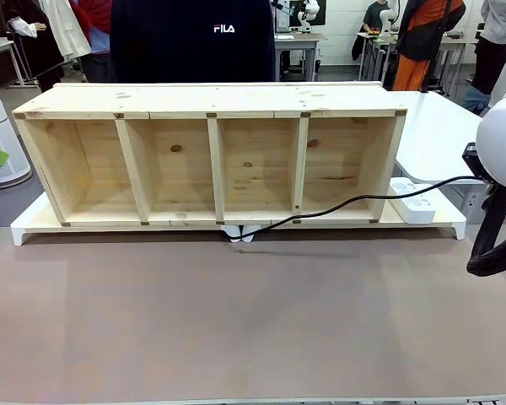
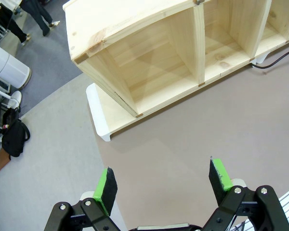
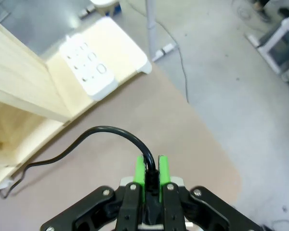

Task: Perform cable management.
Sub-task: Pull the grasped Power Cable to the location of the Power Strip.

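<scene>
The cable (image 1: 346,202) is a thin black cord. It runs from under the middle front of the wooden shelf (image 1: 211,114) rightward toward my right arm (image 1: 502,148). In the right wrist view my right gripper (image 3: 151,174) is shut on the cable (image 3: 103,129), whose end sits between the green pads (image 3: 140,172). From there the cord arcs left and down to the shelf's foot. My left gripper (image 2: 164,180) hangs open above the brown table mat (image 2: 183,130) with nothing between its pads. A short piece of the cable (image 2: 279,58) lies by the shelf front, far from that gripper.
A white power strip (image 1: 413,202) lies on the wooden base (image 1: 25,229) at the shelf's right end, also in the right wrist view as the power strip (image 3: 89,65). A person in a black top (image 1: 194,38) stands behind the shelf. The table's right edge (image 3: 221,154) is near my right gripper.
</scene>
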`<state>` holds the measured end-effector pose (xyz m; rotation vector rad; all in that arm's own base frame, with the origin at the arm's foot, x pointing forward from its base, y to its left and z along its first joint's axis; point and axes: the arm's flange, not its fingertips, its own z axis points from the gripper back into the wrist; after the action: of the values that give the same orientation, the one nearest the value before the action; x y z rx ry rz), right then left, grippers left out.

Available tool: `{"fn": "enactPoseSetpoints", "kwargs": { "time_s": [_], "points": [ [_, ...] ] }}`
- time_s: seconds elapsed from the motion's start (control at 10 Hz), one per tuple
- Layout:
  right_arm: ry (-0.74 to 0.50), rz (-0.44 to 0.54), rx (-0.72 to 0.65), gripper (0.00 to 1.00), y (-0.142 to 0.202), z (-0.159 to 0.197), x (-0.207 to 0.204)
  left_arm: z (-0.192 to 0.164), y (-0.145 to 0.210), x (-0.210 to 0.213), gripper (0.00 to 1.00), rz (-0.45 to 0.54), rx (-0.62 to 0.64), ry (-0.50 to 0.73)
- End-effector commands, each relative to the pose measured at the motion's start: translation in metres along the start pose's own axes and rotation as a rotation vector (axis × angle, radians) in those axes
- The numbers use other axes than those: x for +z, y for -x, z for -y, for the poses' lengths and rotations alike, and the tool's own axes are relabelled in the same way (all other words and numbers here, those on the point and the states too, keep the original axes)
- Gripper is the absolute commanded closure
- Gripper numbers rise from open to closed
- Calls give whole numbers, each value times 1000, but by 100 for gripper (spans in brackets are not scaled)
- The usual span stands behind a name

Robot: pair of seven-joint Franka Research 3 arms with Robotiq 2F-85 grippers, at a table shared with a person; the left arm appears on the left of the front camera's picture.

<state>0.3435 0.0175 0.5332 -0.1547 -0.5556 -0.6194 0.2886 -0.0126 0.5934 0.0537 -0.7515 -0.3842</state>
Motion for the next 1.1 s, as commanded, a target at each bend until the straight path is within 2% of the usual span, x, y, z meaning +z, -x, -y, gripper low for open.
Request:
{"fn": "enactPoseSetpoints", "kwargs": {
  "time_s": [0.0,0.4,0.7,1.0],
  "points": [
    [8,121,20,86,-13,-8,-7,0,0,0,0,-1,0,-2],
    [-10,260,60,86,-32,-52,-5,0,0,0,0,-1,0,-2],
    [-13,322,91,86,-52,-72,-12,0,0,0,0,-1,0,-2],
    [-86,341,142,86,-76,-77,-19,0,0,0,0,-1,0,-2]
  ]
}}
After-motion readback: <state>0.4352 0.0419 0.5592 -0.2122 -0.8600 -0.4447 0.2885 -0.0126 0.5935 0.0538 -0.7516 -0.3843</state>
